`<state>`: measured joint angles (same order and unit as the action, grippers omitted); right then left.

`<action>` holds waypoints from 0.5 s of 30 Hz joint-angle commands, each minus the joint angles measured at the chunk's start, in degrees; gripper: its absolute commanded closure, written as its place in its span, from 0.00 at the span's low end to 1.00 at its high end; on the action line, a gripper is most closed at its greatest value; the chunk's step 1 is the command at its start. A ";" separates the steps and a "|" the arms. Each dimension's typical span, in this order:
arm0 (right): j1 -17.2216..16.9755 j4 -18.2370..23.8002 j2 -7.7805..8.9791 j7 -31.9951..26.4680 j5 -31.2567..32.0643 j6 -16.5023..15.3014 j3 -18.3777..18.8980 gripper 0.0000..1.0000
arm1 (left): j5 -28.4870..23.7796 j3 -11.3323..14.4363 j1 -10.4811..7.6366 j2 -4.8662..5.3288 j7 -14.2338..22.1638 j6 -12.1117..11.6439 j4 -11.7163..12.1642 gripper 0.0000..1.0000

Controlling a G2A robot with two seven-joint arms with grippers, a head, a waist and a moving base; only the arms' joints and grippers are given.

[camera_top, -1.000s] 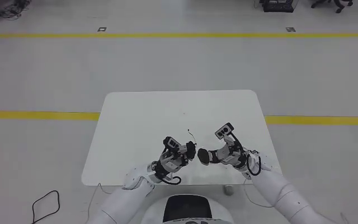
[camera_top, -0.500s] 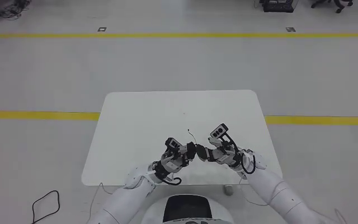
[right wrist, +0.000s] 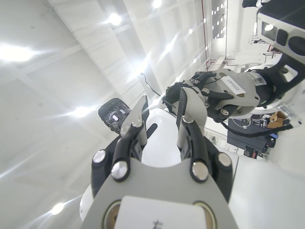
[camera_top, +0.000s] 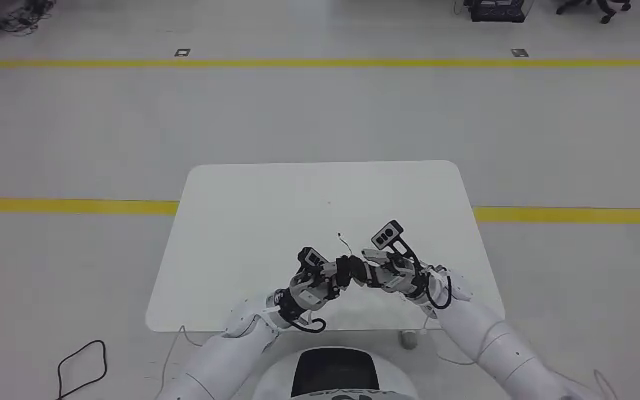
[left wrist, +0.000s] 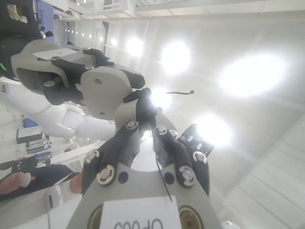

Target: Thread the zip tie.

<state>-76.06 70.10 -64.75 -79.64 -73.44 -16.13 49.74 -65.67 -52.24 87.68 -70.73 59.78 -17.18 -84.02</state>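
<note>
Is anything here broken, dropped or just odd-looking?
Nothing looks broken or dropped. The only oddity is the thin zip tie: pinched in the left end effector, its free end juts out with a hooked tip, close to the open right end effector.

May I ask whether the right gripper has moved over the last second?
Yes. The right gripper has slid away from the table right edge, closing on the left gripper.
</note>
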 commanded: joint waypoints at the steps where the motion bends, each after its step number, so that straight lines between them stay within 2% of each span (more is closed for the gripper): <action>1: -0.05 0.11 -0.02 0.00 0.17 -0.04 0.07 0.80 | 0.00 0.00 0.00 0.00 -0.07 0.00 0.02 1.00; 8: -0.29 0.44 -0.02 0.00 0.89 -0.20 0.42 0.89 | 0.01 0.08 -0.06 -0.04 -0.27 0.09 0.14 1.00; 15: -0.49 0.63 -0.02 0.00 1.54 -0.36 0.73 0.91 | 0.08 0.11 -0.15 -0.06 -0.43 0.26 0.23 1.00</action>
<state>-76.54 70.74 -64.77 -79.64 -71.97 -16.47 50.44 -65.60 -52.14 87.54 -70.79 59.37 -16.94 -83.79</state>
